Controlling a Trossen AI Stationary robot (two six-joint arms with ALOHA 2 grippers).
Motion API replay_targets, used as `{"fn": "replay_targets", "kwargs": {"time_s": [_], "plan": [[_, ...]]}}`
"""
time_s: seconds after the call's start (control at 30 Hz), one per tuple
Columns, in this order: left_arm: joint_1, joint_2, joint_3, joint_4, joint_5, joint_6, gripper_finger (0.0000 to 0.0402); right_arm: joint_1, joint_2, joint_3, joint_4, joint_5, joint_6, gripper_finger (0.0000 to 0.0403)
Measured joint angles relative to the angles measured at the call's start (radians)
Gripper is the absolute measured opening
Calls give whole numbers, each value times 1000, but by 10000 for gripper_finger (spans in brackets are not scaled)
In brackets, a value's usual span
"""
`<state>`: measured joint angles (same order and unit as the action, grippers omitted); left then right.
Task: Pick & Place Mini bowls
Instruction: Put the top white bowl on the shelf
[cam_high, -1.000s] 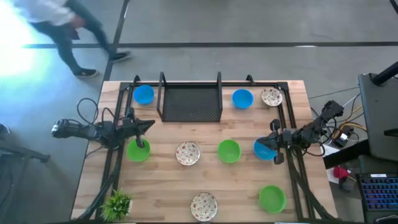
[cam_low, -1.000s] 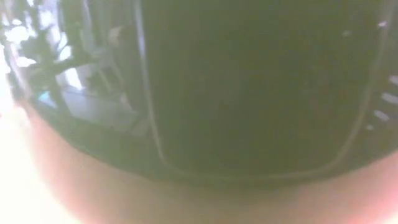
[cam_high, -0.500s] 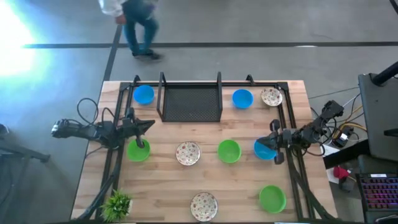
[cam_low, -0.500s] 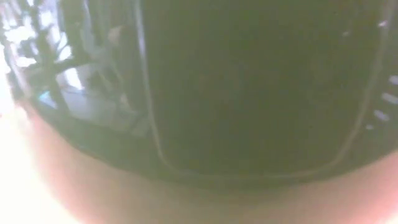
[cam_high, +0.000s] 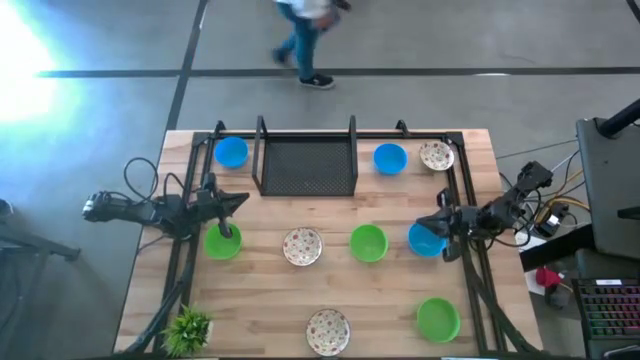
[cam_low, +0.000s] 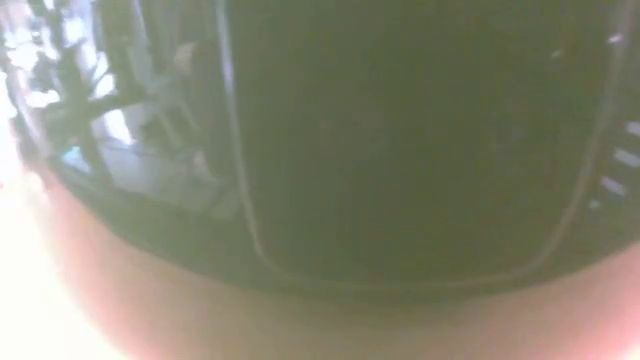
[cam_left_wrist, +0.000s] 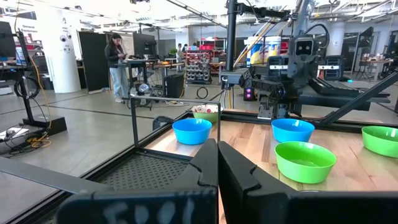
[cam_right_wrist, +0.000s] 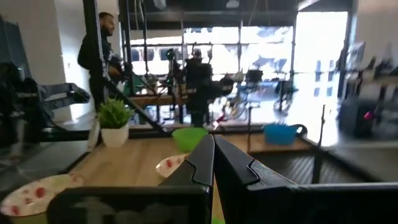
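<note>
On the wooden slatted table (cam_high: 270, 290), starting at the left: a small spiky green potted plant (cam_high: 187, 327) sits at the near left corner. The left gripper (cam_high: 236, 201) hangs over the left side with its two dark fingers (cam_left_wrist: 208, 163) pressed flat together, holding nothing, its tip high over the table, beyond the far side of a bright green mini bowl (cam_high: 222, 242). Far behind it, a bright blue mini bowl (cam_high: 231, 151) rests by the far left edge, right beside the black wire-mesh tray (cam_high: 307, 160) that stands at the far middle.

Moving toward the centre: a white mini bowl with reddish speckles (cam_high: 302, 246) lies mid-table, and another speckled white bowl (cam_high: 327, 330) sits at the near edge. Next to the right, a second green bowl (cam_high: 368, 242) sits in the middle row. At the far side, right of the tray, a blue bowl (cam_high: 390, 158) and a third speckled bowl (cam_high: 436, 155) lie close together.

On the right, the right gripper (cam_high: 438, 224) has its fingers (cam_right_wrist: 205, 158) closed tight, empty, high up near a blue bowl (cam_high: 425, 239). Nearer the front, a green bowl (cam_high: 437, 319) sits at the near right.

The low view is blocked by something dark close up. Beyond the table's far edge, a person (cam_high: 305, 35) is on the floor.
</note>
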<state>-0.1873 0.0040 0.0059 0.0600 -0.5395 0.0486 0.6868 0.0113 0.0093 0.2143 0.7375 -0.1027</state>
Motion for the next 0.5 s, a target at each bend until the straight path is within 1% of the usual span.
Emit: {"fn": "replay_targets", "kwargs": {"time_s": [0.13,0.33,0.5], "plan": [[0,0,0,0,0,0,0,-1,0,0,10,110,-67,8],[0,0,0,0,0,0,0,-1,0,0,10,169,-118,8],[0,0,0,0,0,0,0,-1,0,0,10,296,-177,8]]}}
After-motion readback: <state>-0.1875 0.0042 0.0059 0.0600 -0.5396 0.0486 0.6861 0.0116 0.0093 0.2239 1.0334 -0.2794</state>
